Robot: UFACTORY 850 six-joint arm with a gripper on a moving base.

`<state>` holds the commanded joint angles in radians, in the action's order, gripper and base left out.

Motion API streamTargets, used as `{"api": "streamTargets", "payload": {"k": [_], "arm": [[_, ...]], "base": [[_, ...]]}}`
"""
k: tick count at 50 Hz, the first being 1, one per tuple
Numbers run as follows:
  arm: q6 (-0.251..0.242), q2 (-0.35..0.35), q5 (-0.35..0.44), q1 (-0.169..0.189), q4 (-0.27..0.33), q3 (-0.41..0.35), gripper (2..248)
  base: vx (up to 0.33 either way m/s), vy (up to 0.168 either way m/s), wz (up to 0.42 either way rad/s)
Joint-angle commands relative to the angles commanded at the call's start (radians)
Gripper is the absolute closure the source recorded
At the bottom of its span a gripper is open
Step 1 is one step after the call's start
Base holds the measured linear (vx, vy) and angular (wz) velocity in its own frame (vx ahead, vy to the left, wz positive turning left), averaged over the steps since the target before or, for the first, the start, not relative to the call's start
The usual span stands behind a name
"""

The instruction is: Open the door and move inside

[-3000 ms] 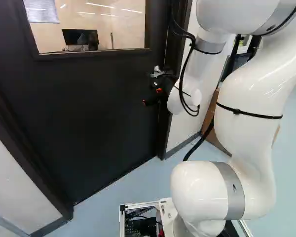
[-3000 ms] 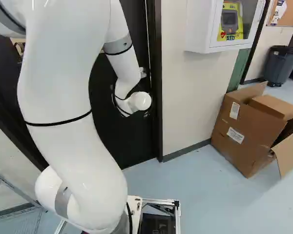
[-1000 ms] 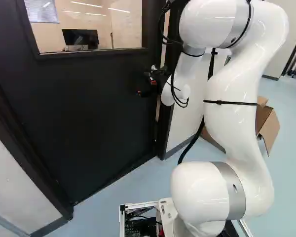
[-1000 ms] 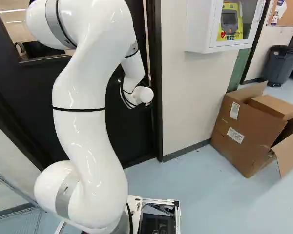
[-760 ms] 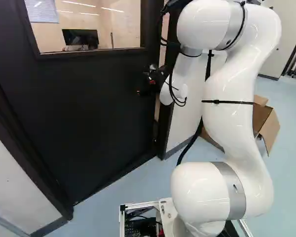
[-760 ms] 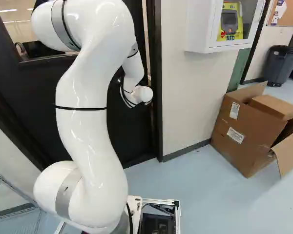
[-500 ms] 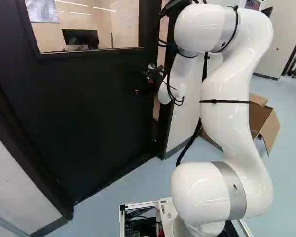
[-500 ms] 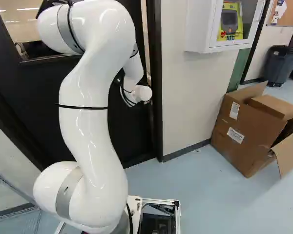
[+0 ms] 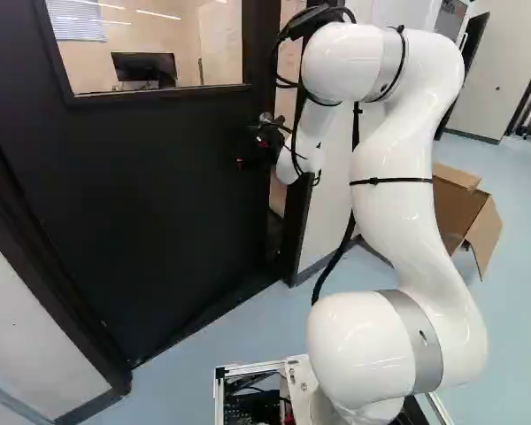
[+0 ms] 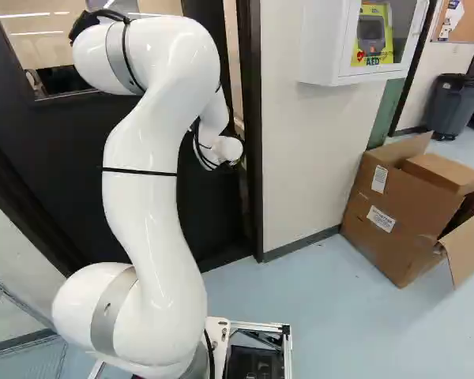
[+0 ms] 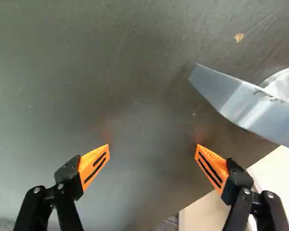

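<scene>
The gripper [image 9: 255, 152] is at the dark door's [image 9: 150, 195] latch side in the left base view, close to its face. In the wrist view the gripper [image 11: 152, 151] stands open, its orange-padded fingers wide apart with nothing between them. A silver lever handle [image 11: 245, 103] lies ahead of and beside one finger, not between the two. The door [image 11: 111, 86] fills most of that view. It stands ajar, with a gap between its edge and the frame [image 9: 294, 212].
Through the gap shows a pale room [image 9: 285, 97]. Right of the door are a wall [image 10: 308, 150], a white AED cabinet [image 10: 324, 43] and an open cardboard box [image 10: 403, 209]. A wire rack [image 10: 20, 316] stands at the left.
The door has swung away from its frame and the gap has widened. My arm has reached forward and left with it, the gripper staying near the handle. The base has not moved.
</scene>
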<state>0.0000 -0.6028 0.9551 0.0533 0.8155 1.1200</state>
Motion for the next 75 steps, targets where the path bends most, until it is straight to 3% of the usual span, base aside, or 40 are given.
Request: {"api": "streamTargets", "payload": {"k": [36, 75], "arm": [[0.000, -0.122, 0.000, -0.054, 0.000, 0.172, 3], [0.000, -0.287, 0.000, -0.121, 0.000, 0.413, 3]], "base": [[0.000, 0.000, 0.000], [0.000, 0.000, 0.000]]}}
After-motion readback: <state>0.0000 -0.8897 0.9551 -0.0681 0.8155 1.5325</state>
